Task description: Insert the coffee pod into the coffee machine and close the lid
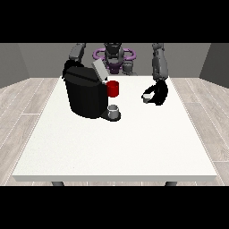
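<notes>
Black boxy coffee machine [86, 96], lid [99, 70] raised; small white pod [146, 96] in hand at view's right [157, 94].

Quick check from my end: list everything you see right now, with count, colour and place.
Black coffee machine: one, table's left half, grey lid raised.
Red cup: one, just right of the machine.
Small grey cup: one, on the machine's base at its front.
Small white coffee pod: one, at the fingers of the hand at the view's right.
White table: one, centre.
Hand at the view's right: black, over the table's right side, curled on the pod.
Hand at the view's left: hidden behind the machine.
</notes>
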`<action>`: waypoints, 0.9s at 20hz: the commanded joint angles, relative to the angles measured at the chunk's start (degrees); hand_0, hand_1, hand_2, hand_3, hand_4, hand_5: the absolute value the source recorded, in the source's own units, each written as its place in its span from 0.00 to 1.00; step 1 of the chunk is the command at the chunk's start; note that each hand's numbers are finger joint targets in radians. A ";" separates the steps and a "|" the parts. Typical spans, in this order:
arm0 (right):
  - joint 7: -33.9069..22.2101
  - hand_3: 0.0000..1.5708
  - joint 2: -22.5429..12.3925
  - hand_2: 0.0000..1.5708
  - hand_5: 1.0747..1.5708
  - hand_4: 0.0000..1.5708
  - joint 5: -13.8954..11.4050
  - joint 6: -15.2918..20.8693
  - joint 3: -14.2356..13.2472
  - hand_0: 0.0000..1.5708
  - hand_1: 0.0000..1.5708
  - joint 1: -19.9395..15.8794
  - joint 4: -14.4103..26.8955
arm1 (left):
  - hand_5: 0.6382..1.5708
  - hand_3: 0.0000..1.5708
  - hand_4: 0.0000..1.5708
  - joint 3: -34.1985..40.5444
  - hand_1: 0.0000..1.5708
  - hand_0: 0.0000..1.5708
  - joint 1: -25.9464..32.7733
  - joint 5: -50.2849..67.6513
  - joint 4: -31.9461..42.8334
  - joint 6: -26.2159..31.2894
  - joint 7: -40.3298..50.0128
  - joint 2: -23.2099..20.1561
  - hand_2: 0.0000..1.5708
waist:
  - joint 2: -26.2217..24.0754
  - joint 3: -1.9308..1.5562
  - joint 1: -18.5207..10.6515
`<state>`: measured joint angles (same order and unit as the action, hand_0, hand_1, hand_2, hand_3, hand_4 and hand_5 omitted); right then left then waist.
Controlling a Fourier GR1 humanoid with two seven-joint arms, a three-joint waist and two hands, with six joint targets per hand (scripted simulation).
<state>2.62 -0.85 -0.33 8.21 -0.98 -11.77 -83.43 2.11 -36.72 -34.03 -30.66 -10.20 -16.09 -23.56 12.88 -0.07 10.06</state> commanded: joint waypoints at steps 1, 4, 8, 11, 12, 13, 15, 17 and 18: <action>-5.16 0.00 -2.04 0.00 1.00 0.34 2.08 -1.23 -1.40 0.00 0.00 -2.05 -4.60 | 1.00 0.87 0.32 1.49 0.81 0.81 -0.44 0.21 2.04 -0.98 -5.67 -1.61 0.89 | 1.01 0.13 1.34; 1.80 0.00 0.01 0.00 1.00 0.27 0.34 -0.51 -0.67 0.00 0.00 3.40 3.94 | 1.00 0.90 0.39 -1.56 0.93 0.93 -2.37 -0.66 -2.04 4.13 -1.23 2.12 0.93 | -4.69 0.06 -0.77; 1.63 0.00 0.08 0.00 1.00 0.27 1.31 1.27 -3.56 0.00 0.00 -0.96 9.06 | 1.00 0.86 0.37 -3.06 0.88 0.88 -5.04 -0.97 -5.64 8.65 -0.33 3.55 0.90 | -6.47 0.05 -4.25; 0.22 0.00 -2.20 0.00 1.00 0.28 2.86 -1.31 -4.17 0.00 0.00 -2.11 8.03 | 1.00 0.85 0.35 -1.06 0.82 0.82 -8.62 0.32 -5.43 10.18 1.15 2.80 0.87 | -5.44 0.07 -1.57; 3.84 0.00 -1.77 0.00 1.00 0.28 3.62 -1.45 -5.55 0.00 0.00 -0.85 11.84 | 1.00 0.84 0.34 -0.91 0.79 0.79 -10.39 0.94 -7.10 14.27 -0.63 -0.47 0.84 | -4.91 0.04 -3.43; -1.11 0.00 -1.58 0.00 1.00 0.29 2.24 -0.65 -3.19 0.00 0.00 -1.31 7.73 | 1.00 0.83 0.34 -1.00 0.80 0.80 -9.67 0.33 -5.79 13.49 -0.38 0.31 0.84 | -6.57 0.08 -1.33; 1.67 0.00 0.16 0.00 1.00 0.31 1.04 -0.18 -1.75 0.00 0.00 -0.38 10.02 | 1.00 0.82 0.36 -1.84 0.79 0.79 -12.20 -0.24 -7.07 14.51 2.75 2.04 0.84 | -7.18 0.06 -1.29; 3.19 0.00 -1.16 0.00 1.00 0.31 1.99 -1.84 -2.92 0.00 0.00 0.06 11.70 | 1.00 0.82 0.35 -1.49 0.80 0.80 -13.59 -0.02 -8.41 17.34 1.29 -0.58 0.85 | -7.35 0.05 -2.08; 2.38 0.00 -2.75 0.00 1.00 0.30 2.84 -2.79 -3.98 0.00 0.00 -3.96 10.95 | 1.00 0.82 0.35 -0.41 0.81 0.81 -16.02 0.40 -8.04 16.12 2.42 0.22 0.85 | -4.55 0.06 -0.71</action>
<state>4.40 -2.04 1.62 7.18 -4.04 -13.14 -73.64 0.90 -48.50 -34.01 -37.61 4.00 -15.23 -23.10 7.04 -0.02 8.41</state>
